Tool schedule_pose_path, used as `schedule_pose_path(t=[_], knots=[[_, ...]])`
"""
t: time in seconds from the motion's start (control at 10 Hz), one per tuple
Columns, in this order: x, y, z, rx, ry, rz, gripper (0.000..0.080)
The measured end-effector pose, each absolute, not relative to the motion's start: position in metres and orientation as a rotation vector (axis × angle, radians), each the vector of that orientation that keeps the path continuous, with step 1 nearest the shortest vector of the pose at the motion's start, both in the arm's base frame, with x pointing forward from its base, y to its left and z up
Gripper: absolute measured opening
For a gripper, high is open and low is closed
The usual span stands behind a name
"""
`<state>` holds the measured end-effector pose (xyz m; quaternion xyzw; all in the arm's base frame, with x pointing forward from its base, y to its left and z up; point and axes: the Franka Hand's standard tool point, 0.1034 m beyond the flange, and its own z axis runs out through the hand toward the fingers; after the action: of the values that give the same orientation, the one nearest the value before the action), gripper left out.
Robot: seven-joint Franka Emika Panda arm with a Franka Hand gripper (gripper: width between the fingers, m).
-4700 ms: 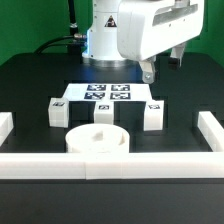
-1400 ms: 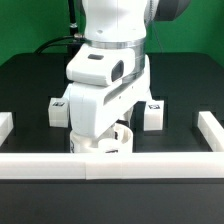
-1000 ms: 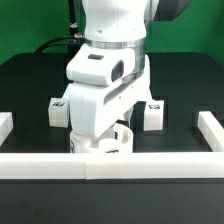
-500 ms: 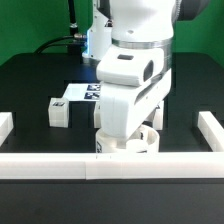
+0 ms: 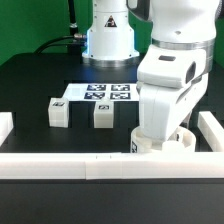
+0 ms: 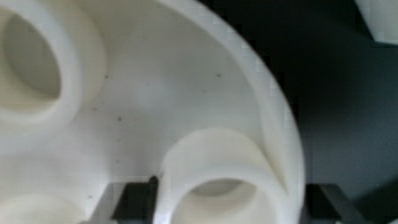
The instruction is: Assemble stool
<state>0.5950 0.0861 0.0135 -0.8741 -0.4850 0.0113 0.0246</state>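
The white ring-shaped seat (image 5: 186,142) lies on the black table at the exterior view's right, by the front rail, still short of the right rail, mostly hidden behind my arm. In the wrist view the seat (image 6: 160,110) fills the frame, with round leg sockets showing. My gripper (image 6: 228,202) is shut on the seat's wall, with a dark finger (image 6: 128,200) on each side. Two leg blocks (image 5: 58,113) (image 5: 102,116) stand left of the arm. A third is hidden.
The marker board (image 5: 100,93) lies behind the leg blocks. White rails border the table at the front (image 5: 60,166), the left (image 5: 5,127) and the right (image 5: 212,128). The robot base (image 5: 108,40) stands at the back.
My arm has moved from the middle to the exterior view's right along the front rail, taking the seat with it. One of the two leg blocks has come back into view.
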Motion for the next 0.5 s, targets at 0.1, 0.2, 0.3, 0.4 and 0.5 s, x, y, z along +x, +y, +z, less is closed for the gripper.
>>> schedule_pose_path(t=[0.1, 0.2, 0.3, 0.4, 0.5], knots=[[0.596, 0.091, 0.014, -2.717, -1.477, 0.034, 0.0324], [0.596, 0.096, 0.014, -2.727, -1.461, 0.035, 0.0324], [0.597, 0.101, 0.014, -2.734, -1.444, 0.041, 0.0324], [0.597, 0.106, 0.015, -2.731, -1.447, 0.049, 0.0324], [0.597, 0.106, 0.015, -2.729, -1.448, 0.053, 0.0324]])
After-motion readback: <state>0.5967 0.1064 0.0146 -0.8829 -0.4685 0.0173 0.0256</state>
